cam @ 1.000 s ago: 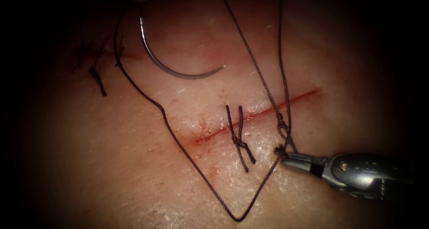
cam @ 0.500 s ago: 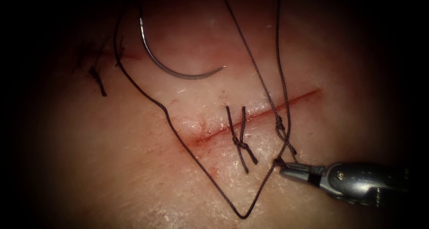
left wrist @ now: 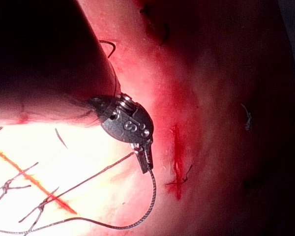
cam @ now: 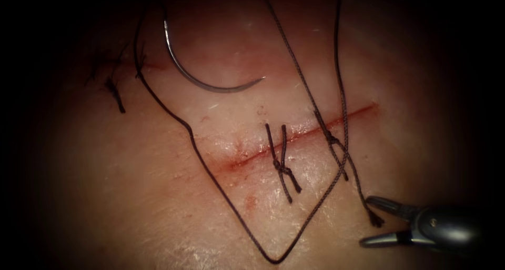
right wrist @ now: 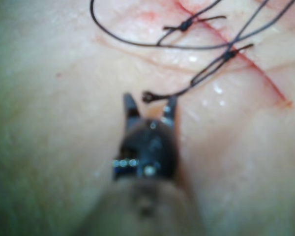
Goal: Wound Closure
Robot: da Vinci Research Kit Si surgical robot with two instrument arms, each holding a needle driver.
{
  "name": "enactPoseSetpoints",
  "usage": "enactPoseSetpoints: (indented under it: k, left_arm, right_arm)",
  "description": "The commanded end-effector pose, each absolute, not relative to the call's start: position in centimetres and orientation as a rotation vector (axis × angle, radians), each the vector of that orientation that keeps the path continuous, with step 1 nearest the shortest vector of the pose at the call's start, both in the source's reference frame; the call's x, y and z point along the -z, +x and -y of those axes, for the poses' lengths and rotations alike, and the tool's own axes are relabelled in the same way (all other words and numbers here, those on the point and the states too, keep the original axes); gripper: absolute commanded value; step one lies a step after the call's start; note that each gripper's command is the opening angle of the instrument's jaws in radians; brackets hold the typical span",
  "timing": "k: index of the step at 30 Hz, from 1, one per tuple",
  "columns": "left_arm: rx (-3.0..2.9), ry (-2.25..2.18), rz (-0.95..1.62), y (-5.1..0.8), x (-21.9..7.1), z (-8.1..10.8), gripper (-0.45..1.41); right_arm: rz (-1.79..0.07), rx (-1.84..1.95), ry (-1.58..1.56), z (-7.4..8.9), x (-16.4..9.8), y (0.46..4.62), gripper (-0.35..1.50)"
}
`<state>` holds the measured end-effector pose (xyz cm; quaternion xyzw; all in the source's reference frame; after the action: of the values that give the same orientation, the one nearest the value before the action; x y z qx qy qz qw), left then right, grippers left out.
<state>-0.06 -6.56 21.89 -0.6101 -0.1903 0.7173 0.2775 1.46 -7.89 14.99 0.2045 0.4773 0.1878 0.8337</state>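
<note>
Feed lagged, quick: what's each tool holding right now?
Left tool: jaws shut on the thread.
Right tool: jaws open, holding nothing.
Needle: free on the tissue.

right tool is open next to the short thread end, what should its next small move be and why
Probably draw the right tool back off the frayed thread end. Its jaws stand open with that end lying loose between them, while the left tool holds the long thread running from the knot. The needle lies free on the tissue, unheld.
</note>
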Motion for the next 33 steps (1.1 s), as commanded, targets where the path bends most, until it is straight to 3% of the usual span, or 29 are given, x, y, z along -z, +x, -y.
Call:
enactPoseSetpoints:
  k: [1, 9, 16, 33]
  left_arm:
    - [-1.924, -1.644, 0.511, -0.13, -21.8, 6.6, -0.45]
    - [-1.906, -1.717, 0.53, -0.41, -21.0, 6.5, -0.45]
    - [-1.901, -1.748, 0.553, -0.66, -20.8, 6.7, -0.45]
    - [-1.914, -1.76, 0.566, -0.5, -20.8, 6.8, -0.45]
  right_arm:
    - [-0.993, -0.394, 0.448, 7.9, -15.0, 1.38, 1.24]
    - [-0.987, -0.501, 0.44, 7.5, -14.6, 1.19, 1.14]
    - [-0.99, -0.545, 0.313, 6.9, -14.5, 1.49, 1.11]
    - [-0.997, -0.621, 0.202, 6.0, -15.4, 2.22, 1.08]
